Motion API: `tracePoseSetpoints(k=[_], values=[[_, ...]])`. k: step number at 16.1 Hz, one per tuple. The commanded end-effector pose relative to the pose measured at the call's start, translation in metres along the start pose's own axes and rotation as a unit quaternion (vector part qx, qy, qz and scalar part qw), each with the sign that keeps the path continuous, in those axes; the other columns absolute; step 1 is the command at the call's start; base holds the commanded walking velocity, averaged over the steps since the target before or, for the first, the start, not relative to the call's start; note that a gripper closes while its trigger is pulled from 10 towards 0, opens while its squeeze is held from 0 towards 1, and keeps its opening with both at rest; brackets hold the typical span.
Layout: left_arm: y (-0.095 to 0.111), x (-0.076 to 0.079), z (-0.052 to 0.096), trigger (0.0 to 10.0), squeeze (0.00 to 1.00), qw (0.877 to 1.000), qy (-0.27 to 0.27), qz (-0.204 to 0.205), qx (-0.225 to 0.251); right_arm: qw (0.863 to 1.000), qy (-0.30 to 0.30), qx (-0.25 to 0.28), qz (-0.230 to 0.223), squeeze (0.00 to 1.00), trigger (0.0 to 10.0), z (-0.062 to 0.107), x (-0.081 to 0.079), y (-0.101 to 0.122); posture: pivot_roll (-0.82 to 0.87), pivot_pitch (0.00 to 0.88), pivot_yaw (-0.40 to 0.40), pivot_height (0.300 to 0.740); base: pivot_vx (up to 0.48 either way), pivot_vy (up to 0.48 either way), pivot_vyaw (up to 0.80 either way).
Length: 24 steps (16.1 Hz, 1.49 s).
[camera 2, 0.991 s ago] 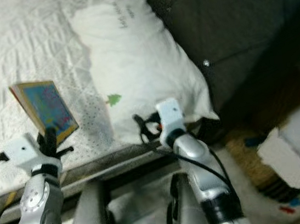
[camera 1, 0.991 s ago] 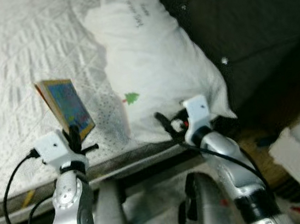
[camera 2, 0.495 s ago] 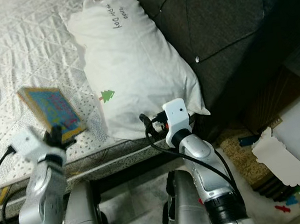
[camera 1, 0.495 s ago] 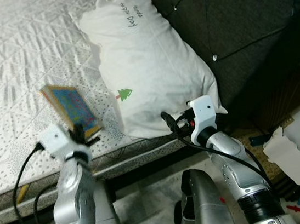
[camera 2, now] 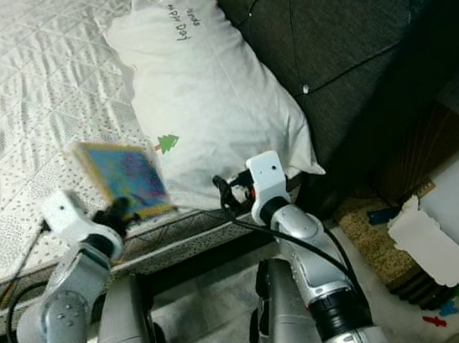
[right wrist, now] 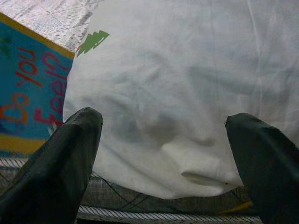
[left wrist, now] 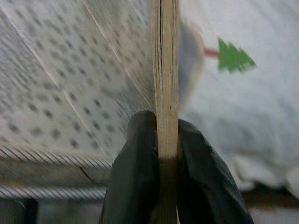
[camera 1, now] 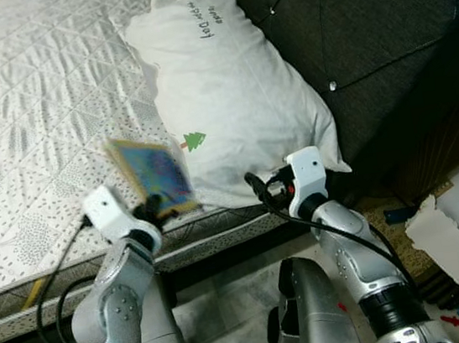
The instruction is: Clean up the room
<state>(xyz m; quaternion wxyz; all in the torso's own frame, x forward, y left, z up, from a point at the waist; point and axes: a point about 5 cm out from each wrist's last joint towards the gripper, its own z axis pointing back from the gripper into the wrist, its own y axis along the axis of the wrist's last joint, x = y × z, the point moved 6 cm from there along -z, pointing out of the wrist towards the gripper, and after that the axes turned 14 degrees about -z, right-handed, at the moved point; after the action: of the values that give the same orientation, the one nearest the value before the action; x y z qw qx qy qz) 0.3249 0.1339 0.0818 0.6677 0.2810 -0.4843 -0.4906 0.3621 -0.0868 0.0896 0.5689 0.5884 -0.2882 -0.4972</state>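
A thin picture book with a blue cover and yellow border is held up above the mattress edge, just left of the white pillow. My left gripper is shut on the book's lower edge; the left wrist view shows both black fingers clamped on its edge. My right gripper is open in front of the pillow's near corner, its fingers wide apart with the pillow between and beyond them. The book's cover is visible in the right wrist view.
The quilted white mattress fills the left. A dark tufted headboard stands behind the pillow. White scalloped card and small clutter lie on the floor at the right. My own legs are below.
My left gripper has carried the book to the right, closer to the pillow. The right gripper has hardly moved. The camera view shifted slightly.
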Motion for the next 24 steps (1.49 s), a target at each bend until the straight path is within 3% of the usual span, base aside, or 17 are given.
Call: tracePoseSetpoints(k=[1,3,5,10,17,20,21,22,23,24], values=[[-0.046,0.049,0.007,10.0,0.0,0.992,-0.062,0.081,-0.08,1.0,-0.007,0.0,-0.002,0.0,10.0,-0.001,0.005,0.0,0.07,0.16,-0.071,0.581,0.0,0.0,0.0],[-0.052,0.052,0.012,10.0,0.0,0.989,-0.072,0.081,-0.098,1.0,-0.008,0.0,-0.002,0.0,10.0,-0.002,0.005,0.0,0.07,0.156,-0.07,0.581,0.0,0.0,0.0],[-0.055,0.041,0.011,10.0,0.0,0.99,-0.063,0.067,-0.111,1.0,-0.01,0.0,-0.003,0.0,10.0,-0.003,0.006,-0.001,0.07,0.151,-0.069,0.581,0.0,0.0,0.0],[-0.037,0.003,-0.017,10.0,0.0,0.992,-0.043,0.051,-0.103,1.0,-0.013,0.003,0.0,0.0,10.0,-0.006,0.009,0.0,0.06,0.14,-0.073,0.581,0.0,0.0,0.0],[-0.006,-0.043,-0.053,10.0,0.0,0.995,-0.017,-0.028,-0.099,1.0,-0.02,0.009,0.002,0.0,10.0,-0.007,0.012,0.003,0.06,0.141,-0.078,0.581,0.0,0.0,0.0],[0.008,-0.056,-0.061,10.0,0.0,0.994,-0.007,-0.06,-0.093,1.0,-0.022,0.01,0.002,0.0,10.0,-0.008,0.012,0.004,0.05,0.141,-0.08,0.581,0.0,0.0,0.0],[0.014,-0.064,-0.063,10.0,0.07,0.994,-0.001,-0.066,-0.089,1.0,-0.023,0.011,0.003,0.0,10.0,-0.008,0.013,0.004,0.05,0.14,-0.079,0.581,0.0,0.0,0.0],[0.016,-0.066,-0.064,10.0,0.77,0.994,0.001,-0.067,-0.087,1.0,-0.023,0.011,0.003,0.0,10.0,-0.008,0.013,0.005,0.05,0.14,-0.079,0.581,0.0,0.0,0.0],[0.017,-0.072,-0.065,10.0,0.77,0.993,0.01,-0.078,-0.086,1.0,-0.024,0.012,0.003,0.0,10.0,-0.008,0.013,0.005,0.05,0.139,-0.079,0.581,0.0,0.0,0.0],[0.023,-0.086,-0.066,10.0,1.0,0.991,0.031,-0.102,-0.084,1.0,-0.026,0.014,0.004,0.0,10.0,-0.009,0.014,0.006,0.05,0.138,-0.078,0.581,0.0,0.0,0.0]])
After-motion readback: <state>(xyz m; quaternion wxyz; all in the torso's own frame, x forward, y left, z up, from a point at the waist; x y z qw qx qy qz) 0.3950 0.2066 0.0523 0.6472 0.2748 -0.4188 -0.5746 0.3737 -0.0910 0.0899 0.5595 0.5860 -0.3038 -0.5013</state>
